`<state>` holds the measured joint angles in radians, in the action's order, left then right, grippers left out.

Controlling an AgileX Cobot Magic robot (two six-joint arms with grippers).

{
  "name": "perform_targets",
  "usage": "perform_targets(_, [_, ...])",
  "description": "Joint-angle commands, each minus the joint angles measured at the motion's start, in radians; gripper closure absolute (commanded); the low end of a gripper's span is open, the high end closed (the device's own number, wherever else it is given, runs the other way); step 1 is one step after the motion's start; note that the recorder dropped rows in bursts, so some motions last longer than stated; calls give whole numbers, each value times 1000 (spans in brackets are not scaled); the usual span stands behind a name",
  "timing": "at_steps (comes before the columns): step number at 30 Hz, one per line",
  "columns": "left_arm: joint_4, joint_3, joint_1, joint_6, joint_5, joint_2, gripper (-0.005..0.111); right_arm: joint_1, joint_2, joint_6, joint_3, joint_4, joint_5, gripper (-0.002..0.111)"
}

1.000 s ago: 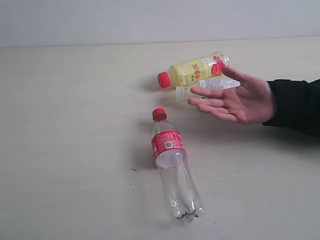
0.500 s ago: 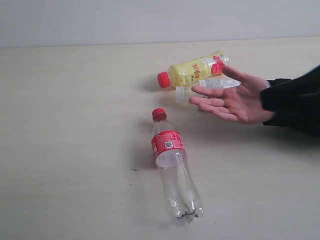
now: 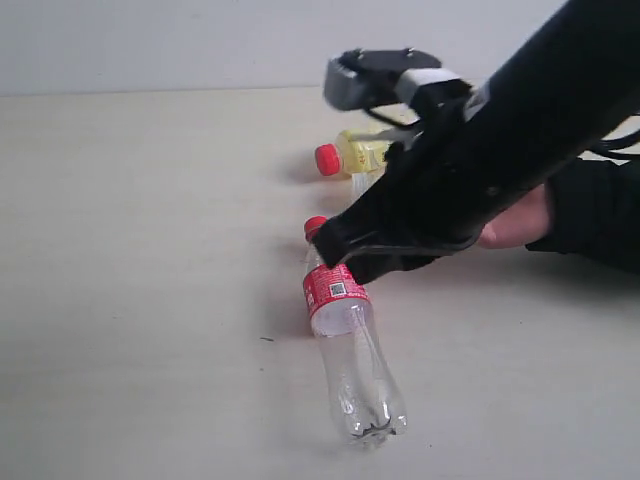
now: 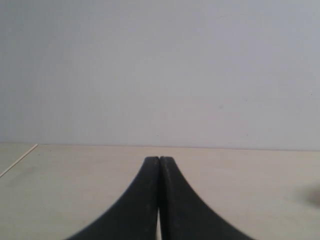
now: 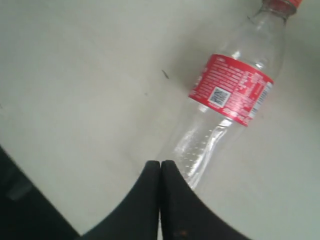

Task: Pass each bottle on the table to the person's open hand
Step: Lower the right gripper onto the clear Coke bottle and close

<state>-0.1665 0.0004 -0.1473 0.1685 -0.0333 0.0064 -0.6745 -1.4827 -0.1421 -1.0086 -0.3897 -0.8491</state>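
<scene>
The clear bottle point(image 3: 345, 330) lies on its side on the table point(image 3: 150, 300). Its red cap point(image 3: 317, 227) points towards the far edge of the table and its base towards the near edge. A red label point(image 3: 335, 285) wraps its upper body.

Right gripper point(image 3: 328, 243): jaws closed, fingers pressed together, holding nothing. In the exterior view the tip sits at the neck of the clear bottle, just below the cap. It is above the bottle, not touching it. The right arm point(image 3: 520, 110) runs away from the bottle on a diagonal, up and to the right.

The yellow bottle point(image 3: 358, 153) lies beyond the clear bottle's cap, largely hidden by the arm. Its own red cap point(image 3: 327, 160) is visible.

The hand point(image 3: 515, 222) is to the right of the clear bottle's cap, mostly covered by the arm. A black sleeve point(image 3: 595, 215) covers the wrist.

Left gripper point(image 4: 159, 161): jaws closed and empty, above bare table, facing a plain wall point(image 4: 160, 70). Its position relative to the clear bottle cannot be determined.
</scene>
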Motion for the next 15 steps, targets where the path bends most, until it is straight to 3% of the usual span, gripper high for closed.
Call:
perform_targets(1, [-6, 0, -3, -4, 4, -6, 107, -124, -103, 347, -74, 357, -34, 103])
perform_targets(3, [-6, 0, -3, -4, 4, -6, 107, -152, -147, 448, -100, 409, -79, 93])
perform_targets(8, [-6, 0, -3, -4, 4, -6, 107, -163, -226, 460, -135, 359, -115, 56])
perform_targets(11, [-6, 0, -3, -4, 4, -6, 107, -163, -251, 458, -138, 354, -86, 40])
perform_targets(15, [-6, 0, -3, -4, 4, -6, 107, -163, -274, 460, -138, 364, -27, 35])
